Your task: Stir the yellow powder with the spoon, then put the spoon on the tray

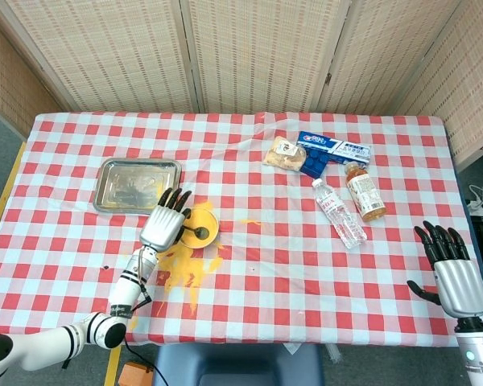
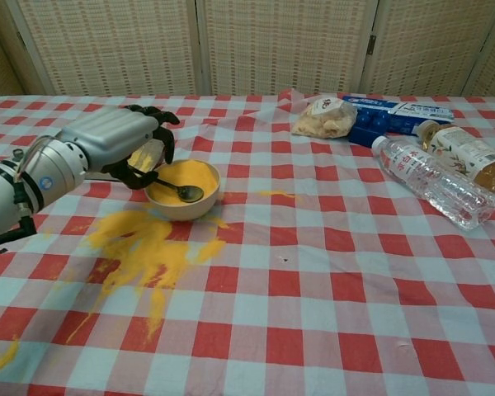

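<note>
Chest view: left silver robot hand with black fingers (image 2: 120, 142) at the left rim of the small cream bowl of yellow powder (image 2: 182, 188), fingers curled around the handle of the dark metal spoon (image 2: 180, 192), spoon head lying on the powder inside the bowl, handle slanting up and left into the grip. Bowl standing on the red-and-white checked tablecloth (image 2: 313, 272), with a wide patch of spilled yellow powder (image 2: 144, 247) on the cloth just in front and to the left, plus a small streak to the right of the bowl. Head view: same left hand (image 1: 164, 223) over the bowl's left side, shallow rectangular steel tray (image 1: 137, 184) lying just beyond it, apart from bowl and spoon. Right silver robot hand (image 1: 451, 272) off the near right edge of the table, fingers spread and straight, holding nothing. Far right part of the table: clear plastic water bottle (image 1: 338, 212) on its side, amber drink bottle (image 1: 364, 191) beside it, blue carton (image 1: 330, 150) and clear bag of snacks (image 1: 282, 153) further back
</note>
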`<state>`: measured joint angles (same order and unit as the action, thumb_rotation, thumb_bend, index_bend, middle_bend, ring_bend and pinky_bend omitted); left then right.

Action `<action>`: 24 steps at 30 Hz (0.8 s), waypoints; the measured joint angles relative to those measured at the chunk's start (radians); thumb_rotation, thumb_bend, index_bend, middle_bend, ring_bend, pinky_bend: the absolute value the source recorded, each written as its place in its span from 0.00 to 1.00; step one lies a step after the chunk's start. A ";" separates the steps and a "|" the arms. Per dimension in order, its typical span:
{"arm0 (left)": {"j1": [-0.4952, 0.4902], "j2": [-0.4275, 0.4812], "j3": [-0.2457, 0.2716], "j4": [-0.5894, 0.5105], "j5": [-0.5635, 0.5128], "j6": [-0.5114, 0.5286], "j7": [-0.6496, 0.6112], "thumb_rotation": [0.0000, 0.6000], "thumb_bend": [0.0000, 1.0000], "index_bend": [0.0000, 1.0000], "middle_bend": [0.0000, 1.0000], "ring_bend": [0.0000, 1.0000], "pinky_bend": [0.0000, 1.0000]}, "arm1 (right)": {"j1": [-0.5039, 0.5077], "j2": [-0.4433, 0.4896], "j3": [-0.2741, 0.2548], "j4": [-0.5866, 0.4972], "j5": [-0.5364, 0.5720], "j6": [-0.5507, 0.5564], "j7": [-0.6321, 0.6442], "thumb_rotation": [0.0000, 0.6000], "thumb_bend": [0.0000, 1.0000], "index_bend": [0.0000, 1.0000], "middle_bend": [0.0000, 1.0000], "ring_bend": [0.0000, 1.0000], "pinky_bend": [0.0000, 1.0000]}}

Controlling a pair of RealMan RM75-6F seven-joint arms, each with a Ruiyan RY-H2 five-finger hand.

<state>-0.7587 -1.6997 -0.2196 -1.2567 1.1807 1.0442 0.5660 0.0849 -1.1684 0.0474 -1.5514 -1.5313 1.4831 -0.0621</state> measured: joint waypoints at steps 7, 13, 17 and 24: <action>0.011 0.045 0.010 -0.025 -0.010 -0.022 -0.027 1.00 0.75 0.31 0.01 0.00 0.04 | -0.001 0.000 -0.002 -0.002 -0.005 0.002 -0.001 1.00 0.06 0.00 0.00 0.00 0.00; 0.011 0.096 0.020 -0.035 -0.082 -0.096 -0.036 1.00 0.75 0.28 0.00 0.00 0.03 | -0.003 -0.001 -0.005 -0.006 -0.010 0.005 -0.010 1.00 0.06 0.00 0.00 0.00 0.00; 0.012 0.105 0.028 -0.043 -0.091 -0.095 -0.035 1.00 0.75 0.31 0.00 0.00 0.03 | -0.004 -0.001 -0.004 -0.007 -0.009 0.008 -0.011 1.00 0.06 0.00 0.00 0.00 0.00; 0.024 0.118 0.052 -0.070 -0.084 -0.072 -0.028 1.00 0.75 0.39 0.00 0.00 0.03 | -0.003 -0.003 -0.004 -0.005 -0.008 0.005 -0.012 1.00 0.06 0.00 0.00 0.00 0.00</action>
<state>-0.7343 -1.5814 -0.1676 -1.3268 1.0964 0.9723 0.5375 0.0819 -1.1710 0.0435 -1.5563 -1.5398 1.4877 -0.0741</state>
